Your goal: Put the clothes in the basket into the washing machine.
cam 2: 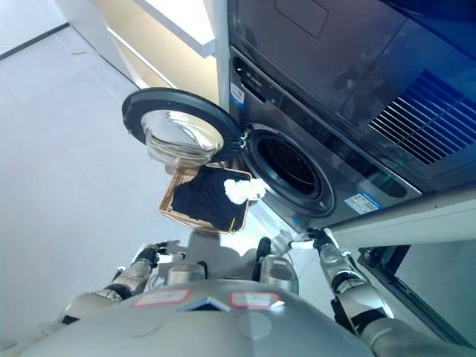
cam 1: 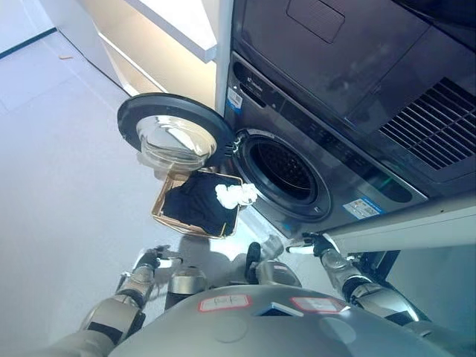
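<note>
Left hand [cam 1: 152, 259] hangs near basket [cam 1: 165, 201], apart from clothes [cam 1: 199, 202].

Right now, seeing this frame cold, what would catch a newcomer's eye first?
The washer stands with its round door swung wide open to the left, the dark drum showing. On the floor just below the door sits a basket holding dark clothes and a white piece at the edge nearest the drum. Low in view, the left robot hand and right robot hand hold nothing.
</note>
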Available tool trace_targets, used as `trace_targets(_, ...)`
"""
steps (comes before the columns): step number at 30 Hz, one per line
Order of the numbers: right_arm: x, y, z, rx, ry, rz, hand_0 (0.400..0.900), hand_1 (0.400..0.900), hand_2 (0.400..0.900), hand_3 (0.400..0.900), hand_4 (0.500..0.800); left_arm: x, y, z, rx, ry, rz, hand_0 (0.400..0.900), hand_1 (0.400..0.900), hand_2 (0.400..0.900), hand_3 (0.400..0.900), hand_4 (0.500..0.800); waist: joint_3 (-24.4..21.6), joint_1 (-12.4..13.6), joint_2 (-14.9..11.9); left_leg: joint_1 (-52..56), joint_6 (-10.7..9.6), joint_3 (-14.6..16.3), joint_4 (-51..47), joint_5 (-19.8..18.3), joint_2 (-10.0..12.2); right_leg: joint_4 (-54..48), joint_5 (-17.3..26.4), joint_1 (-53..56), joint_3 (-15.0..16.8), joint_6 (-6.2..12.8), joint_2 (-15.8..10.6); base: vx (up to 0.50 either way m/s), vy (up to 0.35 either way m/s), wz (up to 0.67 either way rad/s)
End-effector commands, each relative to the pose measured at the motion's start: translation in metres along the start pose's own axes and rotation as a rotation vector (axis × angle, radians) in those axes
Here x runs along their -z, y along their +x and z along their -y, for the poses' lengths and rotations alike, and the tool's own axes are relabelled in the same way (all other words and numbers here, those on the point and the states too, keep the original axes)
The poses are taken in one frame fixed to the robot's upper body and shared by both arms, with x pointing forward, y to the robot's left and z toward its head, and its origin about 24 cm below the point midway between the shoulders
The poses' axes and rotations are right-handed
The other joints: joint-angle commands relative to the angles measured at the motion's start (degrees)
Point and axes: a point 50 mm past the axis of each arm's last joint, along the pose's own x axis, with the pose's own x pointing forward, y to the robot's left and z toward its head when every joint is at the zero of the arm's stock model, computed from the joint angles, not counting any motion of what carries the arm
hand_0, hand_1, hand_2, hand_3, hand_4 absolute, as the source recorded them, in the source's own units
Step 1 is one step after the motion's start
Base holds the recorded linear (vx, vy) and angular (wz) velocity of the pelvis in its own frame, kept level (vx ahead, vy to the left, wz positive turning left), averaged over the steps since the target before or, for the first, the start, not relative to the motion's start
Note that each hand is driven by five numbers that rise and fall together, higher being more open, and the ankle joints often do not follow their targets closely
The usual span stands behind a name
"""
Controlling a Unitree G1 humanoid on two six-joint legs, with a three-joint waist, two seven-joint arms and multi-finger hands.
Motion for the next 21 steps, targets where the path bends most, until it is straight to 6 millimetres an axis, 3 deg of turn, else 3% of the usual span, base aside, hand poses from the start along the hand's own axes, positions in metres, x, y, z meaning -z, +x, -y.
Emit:
trace_targets(1,-0.036,0.003,0.016,0.025,-0.132,0.139,0.9,0.9,0.9,0.9,0.8,-0.024,0.004,-0.025,-0.067,0.043,0.069,0.9,0.9,0.9,0.9,0.8,-0.6,0.5,-1.0,-6.0,2.2,-2.3,-2.9,4.8,-4.4,1.9,0.4,2.1,-1.1,6.49,-5.7,0.07,-0.114,0.17)
trace_targets(5,-0.08,0.0,0.027,0.042,-0.331,0.309,0.9,0.9,0.9,0.9,0.8,-0.03,0.004,-0.029,-0.078,0.053,0.106,0.9,0.9,0.9,0.9,0.8,0.0,0.9,-1.1,-7.0,1.2,-2.8,-2.9,4.8,-3.3,1.3,-0.2,2.2,-2.2,6.35,-5.3,0.05,-0.095,0.15)
trace_targets(7,-0.092,-0.002,0.033,0.053,-0.377,0.354,0.9,0.9,0.9,0.9,0.8,-0.028,0.004,-0.029,-0.079,0.053,0.108,0.9,0.9,0.9,0.9,0.8,0.5,1.0,-1.0,-7.4,1.0,-2.7,-2.9,4.8,-2.9,1.4,-0.5,1.7,-2.6,6.29,-5.1,0.04,-0.066,0.05)
trace_targets(9,-0.107,-0.005,0.035,0.053,-0.393,0.414,0.9,0.9,0.9,0.9,0.8,-0.025,0.004,-0.027,-0.077,0.044,0.107,0.9,0.9,0.9,0.9,0.8,1.5,1.2,-0.6,-8.1,0.7,-2.8,-2.9,4.9,-2.4,1.9,-1.1,0.9,-2.8,6.11,-5.0,0.02,-0.056,0.08)
trace_targets(12,-0.129,-0.009,0.042,0.073,-0.333,0.473,0.9,0.9,0.9,0.9,0.8,-0.037,0.004,-0.03,-0.094,0.026,0.147,0.9,0.9,0.9,0.9,0.8,4.4,1.6,0.0,-10.9,0.5,-3.2,-2.9,6.0,-1.7,3.5,-1.7,-2.2,-3.5,5.78,-5.0,-0.15,-0.056,0.19)
trace_targets(17,-0.193,-0.025,0.06,0.168,-0.248,0.635,0.9,0.9,0.9,0.9,0.8,-0.092,0.002,-0.043,-0.151,-0.02,0.304,0.9,0.9,0.9,0.9,0.8,11.2,2.8,0.4,-24.3,-0.5,-5.6,2.1,8.6,-2.2,8.0,-1.7,-12.7,-6.2,4.75,-5.6,-0.3,-0.091,0.43)
trace_targets(21,-0.23,-0.041,0.08,0.265,-0.243,0.729,0.9,0.9,0.9,0.9,0.8,-0.135,-0.005,-0.058,-0.209,-0.06,0.434,0.9,0.9,0.9,0.9,0.8,14.8,3.4,0.9,-34.3,-1.5,-6.8,7.6,9.4,-2.0,12.5,-3.4,-20.3,-8.3,4.07,-6.4,-0.17,-0.089,0.47)
